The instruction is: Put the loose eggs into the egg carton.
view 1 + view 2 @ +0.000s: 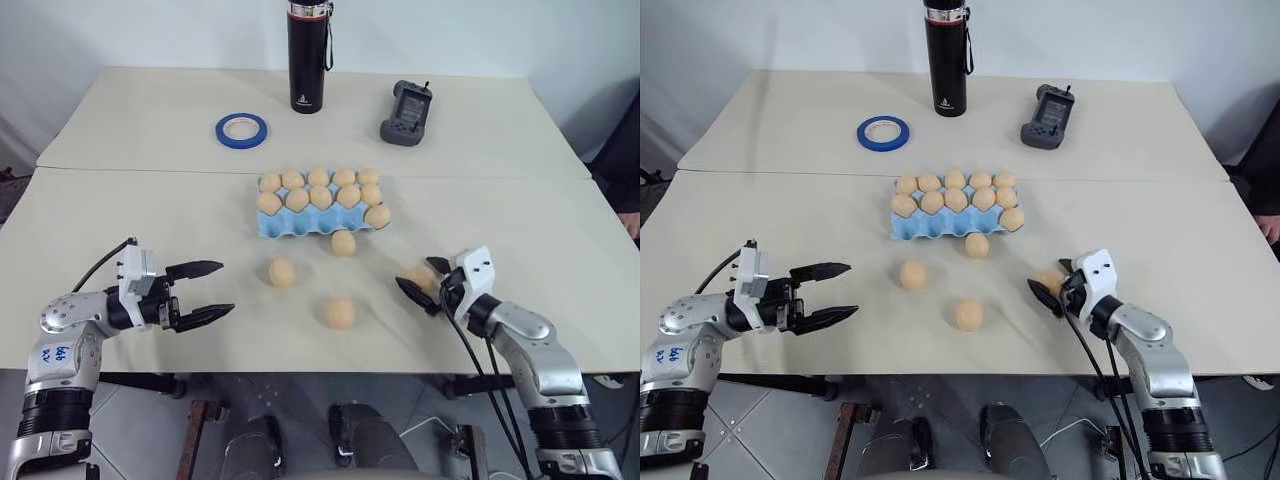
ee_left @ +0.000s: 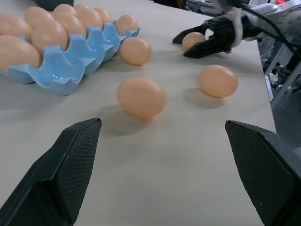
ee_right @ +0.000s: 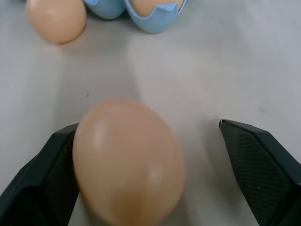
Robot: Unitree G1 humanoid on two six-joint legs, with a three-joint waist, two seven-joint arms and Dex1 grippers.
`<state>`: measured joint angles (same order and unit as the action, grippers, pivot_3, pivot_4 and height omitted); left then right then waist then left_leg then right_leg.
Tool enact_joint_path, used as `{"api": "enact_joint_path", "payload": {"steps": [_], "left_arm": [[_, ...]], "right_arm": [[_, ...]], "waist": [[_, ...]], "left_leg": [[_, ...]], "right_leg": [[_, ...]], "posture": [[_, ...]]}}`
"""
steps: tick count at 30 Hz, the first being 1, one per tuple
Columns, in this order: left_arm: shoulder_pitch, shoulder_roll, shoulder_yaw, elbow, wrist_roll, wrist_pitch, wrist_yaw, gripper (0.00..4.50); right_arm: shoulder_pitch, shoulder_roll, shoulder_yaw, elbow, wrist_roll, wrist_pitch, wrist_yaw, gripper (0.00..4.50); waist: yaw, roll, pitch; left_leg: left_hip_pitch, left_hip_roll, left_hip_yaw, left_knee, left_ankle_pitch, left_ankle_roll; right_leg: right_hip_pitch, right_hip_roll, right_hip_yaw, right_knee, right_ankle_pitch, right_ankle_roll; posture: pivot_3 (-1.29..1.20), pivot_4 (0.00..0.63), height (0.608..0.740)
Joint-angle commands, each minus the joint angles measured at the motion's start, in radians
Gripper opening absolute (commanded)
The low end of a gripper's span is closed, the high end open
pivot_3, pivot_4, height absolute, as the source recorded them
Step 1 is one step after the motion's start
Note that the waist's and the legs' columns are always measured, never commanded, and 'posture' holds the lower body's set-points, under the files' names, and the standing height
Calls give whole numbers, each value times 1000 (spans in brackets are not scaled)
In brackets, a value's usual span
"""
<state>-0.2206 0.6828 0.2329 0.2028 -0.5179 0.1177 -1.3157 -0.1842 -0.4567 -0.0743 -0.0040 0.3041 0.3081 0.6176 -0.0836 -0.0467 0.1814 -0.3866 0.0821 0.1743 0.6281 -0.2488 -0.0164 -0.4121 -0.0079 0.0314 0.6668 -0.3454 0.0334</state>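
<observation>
I am bracketing one of four loose eggs (image 3: 128, 162) between my right gripper's (image 1: 425, 282) parted fingers, ungrasped, my left gripper (image 1: 205, 292) gaping empty, the part-filled egg carton (image 1: 300, 225) waiting ahead.

arms: silver-grey metal links, black joints, as I see them
fingers (image 1: 196, 268): black, textured pads
wrists: white blocks, black cables
left forearm: blue handwritten marks

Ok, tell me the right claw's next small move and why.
Probably close the right claw on the egg between its fingers: one finger already touches it, the other stands apart. The egg still lies on the table, short of the egg carton.
</observation>
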Motion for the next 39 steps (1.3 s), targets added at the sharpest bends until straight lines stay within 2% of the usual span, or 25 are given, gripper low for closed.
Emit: {"api": "enact_joint_path", "payload": {"steps": [1,5,7,18,24,31,39], "left_arm": [[1,4,29,-34,-41,-18,-27,4500],[3,3,36,-39,-55,-17,-35,4500],[5,-1,42,-43,-67,-22,-39,4500],[19,-28,89,-67,-136,-16,-30,4500],[41,-23,100,-97,-174,24,-47,4500],[25,-4,106,-88,-175,25,-97,4500],[1,-7,99,-88,-167,20,-94,4500]], "right_arm": [[-7,13,-3,3,0,-17,0,3213],[-13,21,-9,-7,5,-16,-1,1859],[-16,23,-16,-12,9,-15,-2,1659],[-31,5,-60,-147,66,48,-11,1646],[-96,19,-34,-195,82,95,-15,1632],[-234,44,34,-148,71,118,13,1631],[-323,89,119,-46,37,88,46,1631]], "waist": [[0,0,0],[-2,0,0],[-2,0,0],[-1,0,0],[-3,0,0],[-2,0,0],[-2,0,0]], "left_leg": [[0,0,0,0,0,0],[0,0,0,0,0,0],[0,0,0,0,0,0],[0,0,0,0,0,0],[0,0,0,0,0,0],[0,0,0,-1,0,0],[-2,0,0,-1,-1,0]], "right_leg": [[0,0,0,0,0,0],[0,0,0,0,0,0],[0,0,0,0,0,0],[0,0,0,0,0,0],[0,0,0,0,0,0],[-1,0,0,0,0,0],[-1,0,0,-3,0,0]], "posture": [[0,150,740],[0,150,740],[0,150,740],[0,150,740],[0,150,740],[0,150,740],[0,150,740]]}}
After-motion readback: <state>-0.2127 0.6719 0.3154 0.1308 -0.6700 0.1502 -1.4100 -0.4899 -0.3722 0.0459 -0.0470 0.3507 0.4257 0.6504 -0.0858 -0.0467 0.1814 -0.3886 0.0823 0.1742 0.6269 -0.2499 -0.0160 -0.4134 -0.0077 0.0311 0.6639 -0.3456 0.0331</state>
